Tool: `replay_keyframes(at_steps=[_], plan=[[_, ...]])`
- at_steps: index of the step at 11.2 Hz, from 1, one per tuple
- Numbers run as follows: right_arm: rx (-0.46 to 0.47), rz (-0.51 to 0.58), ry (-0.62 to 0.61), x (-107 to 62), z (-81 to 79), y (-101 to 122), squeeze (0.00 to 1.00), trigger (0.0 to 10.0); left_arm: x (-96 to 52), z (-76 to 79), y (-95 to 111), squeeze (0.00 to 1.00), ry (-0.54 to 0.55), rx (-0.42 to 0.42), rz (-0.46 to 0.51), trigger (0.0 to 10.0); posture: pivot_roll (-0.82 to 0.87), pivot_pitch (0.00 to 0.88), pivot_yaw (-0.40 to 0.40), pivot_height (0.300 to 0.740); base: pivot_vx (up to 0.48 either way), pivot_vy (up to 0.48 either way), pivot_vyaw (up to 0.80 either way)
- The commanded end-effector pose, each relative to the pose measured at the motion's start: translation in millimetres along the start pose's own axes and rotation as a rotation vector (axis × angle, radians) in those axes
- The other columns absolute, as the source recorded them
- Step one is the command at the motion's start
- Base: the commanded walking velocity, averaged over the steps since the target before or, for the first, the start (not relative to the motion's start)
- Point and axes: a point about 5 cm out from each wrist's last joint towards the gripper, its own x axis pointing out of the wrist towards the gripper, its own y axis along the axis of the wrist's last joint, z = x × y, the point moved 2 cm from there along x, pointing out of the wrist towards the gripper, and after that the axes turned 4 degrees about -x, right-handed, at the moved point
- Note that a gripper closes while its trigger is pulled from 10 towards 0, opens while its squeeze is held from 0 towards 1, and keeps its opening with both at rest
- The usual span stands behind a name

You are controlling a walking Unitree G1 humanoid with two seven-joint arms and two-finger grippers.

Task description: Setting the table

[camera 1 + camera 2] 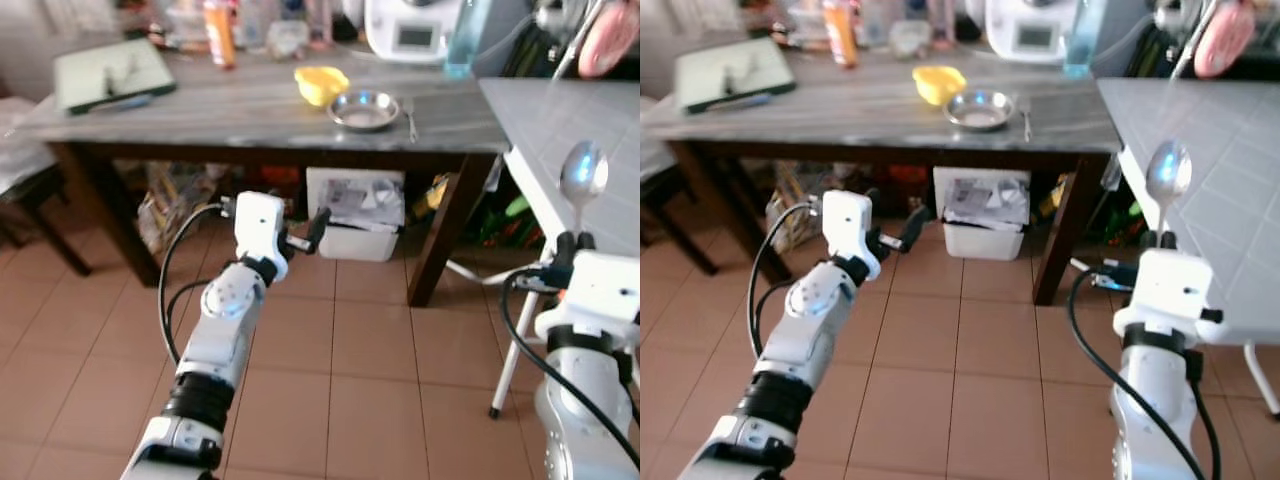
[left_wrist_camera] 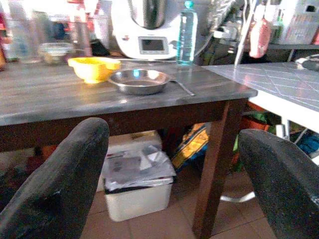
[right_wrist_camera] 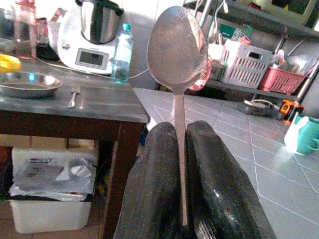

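My right gripper (image 1: 572, 240) is shut on the handle of a metal spoon (image 1: 583, 172), which stands upright with its bowl on top beside the grey tiled counter (image 1: 580, 120). In the right wrist view the spoon (image 3: 177, 45) rises from between the two closed fingers (image 3: 154, 169). My left gripper (image 1: 305, 238) is open and holds nothing, hanging in front of the dark wooden table (image 1: 250, 105), higher than its top. On that table sit a shallow metal plate (image 1: 364, 109), a yellow bowl (image 1: 321, 84) behind it and a fork (image 1: 410, 118) to its right.
A white bin (image 1: 356, 215) with papers stands under the table. At the table's back are a white kitchen appliance (image 1: 412, 28), a water bottle (image 1: 462, 40), an orange bottle (image 1: 219, 32) and a green board (image 1: 110, 72). A teal mug (image 3: 305, 135) sits on the counter.
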Motion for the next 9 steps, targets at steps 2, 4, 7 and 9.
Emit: replay_keyframes(at_steps=[2, 4, 7, 9], plan=[[-0.014, 0.015, -0.013, 0.6, 5.4, 3.1, 0.00, 10.0, 0.3, 10.3, -3.1, 0.00, -0.037, -0.003, -0.013, 10.0, 0.04, 0.093, 0.010, 0.740, 0.480, 0.000, 0.00], [-0.016, 0.006, -0.012, -1.9, 6.2, 0.0, 0.00, 10.0, -2.3, 9.9, -6.4, 0.00, -0.039, 0.002, -0.022, 10.0, 0.04, 0.091, 0.010, 0.740, 0.480, 0.000, 0.00], [-0.018, 0.005, -0.006, -0.4, 5.6, -0.4, 0.00, 10.0, -4.3, 9.6, -9.6, 0.00, -0.035, 0.006, -0.032, 10.0, 0.04, 0.085, 0.004, 0.740, 0.480, 0.000, 0.00], [-0.017, 0.011, 0.000, 1.3, 4.7, 0.6, 0.00, 10.0, -3.9, 10.8, -9.5, 0.00, -0.037, 0.007, -0.030, 10.0, 0.04, 0.078, -0.002, 0.740, 0.480, 0.000, 0.00]])
